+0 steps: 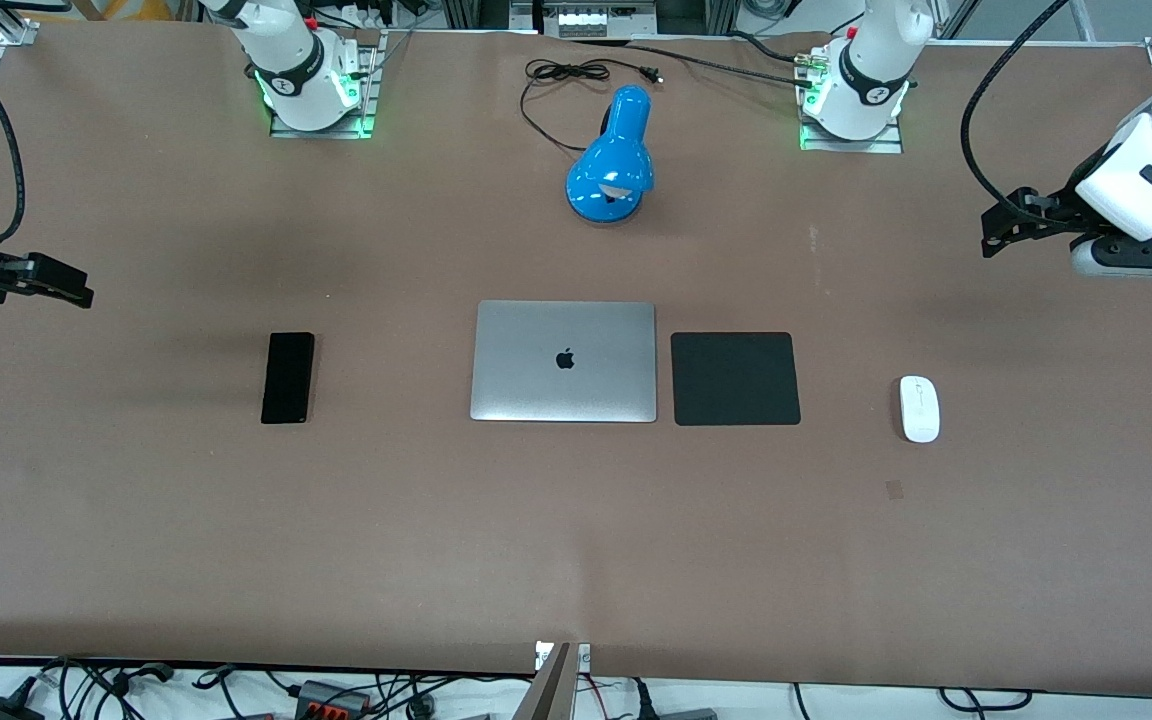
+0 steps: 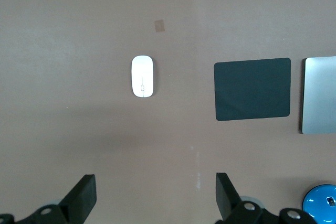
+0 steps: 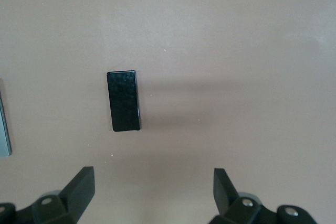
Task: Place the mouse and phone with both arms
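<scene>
Mouse (image 1: 920, 408) lies on the tabletop (image 1: 576, 540) toward the left arm's end, beside the black pad (image 1: 735, 379). Phone (image 1: 288, 378) lies toward the right arm's end, apart from the closed laptop (image 1: 564, 361). Left claw (image 2: 155, 195) and right claw (image 3: 153, 191) hang above, each spread wide and holding nothing.

Glossy black phone (image 1: 288, 378), smooth white plastic mouse (image 1: 920, 408), matt table (image 1: 576, 540).

Both arms were glossy white with dark grey joint bands, trailing black cables. The left end effector (image 1: 998, 232) and right end effector (image 1: 71, 285) were black, with wedge-shaped fingers (image 2: 84, 195). Green lights glowed at the bases.
</scene>
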`<state>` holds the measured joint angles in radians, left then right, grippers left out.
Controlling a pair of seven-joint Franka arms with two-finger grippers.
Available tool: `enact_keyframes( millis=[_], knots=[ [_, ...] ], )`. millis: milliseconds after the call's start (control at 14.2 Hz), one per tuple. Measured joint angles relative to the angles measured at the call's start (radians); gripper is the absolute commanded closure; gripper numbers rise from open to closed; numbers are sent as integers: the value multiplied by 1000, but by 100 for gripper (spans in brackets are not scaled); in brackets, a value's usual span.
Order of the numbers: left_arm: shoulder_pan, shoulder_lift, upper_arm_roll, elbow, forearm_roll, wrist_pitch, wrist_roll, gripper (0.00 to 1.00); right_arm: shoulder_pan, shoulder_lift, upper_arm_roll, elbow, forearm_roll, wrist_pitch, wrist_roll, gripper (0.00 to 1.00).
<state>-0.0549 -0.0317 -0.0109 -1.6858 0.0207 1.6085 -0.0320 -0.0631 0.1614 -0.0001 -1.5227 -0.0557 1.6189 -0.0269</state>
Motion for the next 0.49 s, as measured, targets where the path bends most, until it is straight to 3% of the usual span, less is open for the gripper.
enact_keyframes(
  millis=[494],
  knots=[
    [0, 2, 0, 2, 0, -3, 0, 0, 0, -2, 0, -15, 0, 1, 0, 0]
  ],
)
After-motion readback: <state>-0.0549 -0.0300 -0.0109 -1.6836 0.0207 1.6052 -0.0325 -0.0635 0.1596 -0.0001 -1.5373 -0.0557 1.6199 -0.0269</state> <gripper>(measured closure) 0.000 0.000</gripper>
